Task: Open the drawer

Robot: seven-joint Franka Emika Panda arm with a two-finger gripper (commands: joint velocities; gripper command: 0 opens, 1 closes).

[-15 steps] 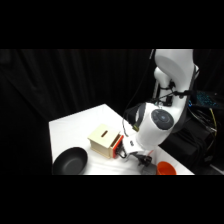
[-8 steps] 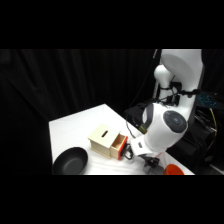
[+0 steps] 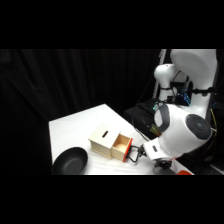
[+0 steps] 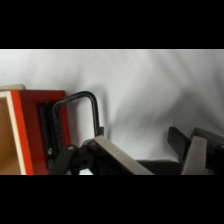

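Note:
The drawer [image 3: 121, 145] stands pulled out of the pale wooden box [image 3: 102, 139], with its light inside showing behind the red-orange front [image 3: 128, 150]. In the wrist view the red front [image 4: 30, 130] fills the left side, and its black loop handle [image 4: 80, 100] sticks out toward me. My gripper [image 3: 140, 153] is hooked on the handle on the table's near right. In the wrist view the gripper [image 4: 150, 155] is open; the handle lies beside the left finger [image 4: 116, 156], not between the two fingers.
A black bowl [image 3: 70, 161] sits left of the box near the table's front edge. An orange object [image 3: 184, 172] peeks out under the arm at the lower right. The white table [image 3: 80, 125] stretches behind the box. Dark curtains hang beyond.
The drawer has slid farther out of the box toward the right. The gripper and the arm's big joint have moved right with it.

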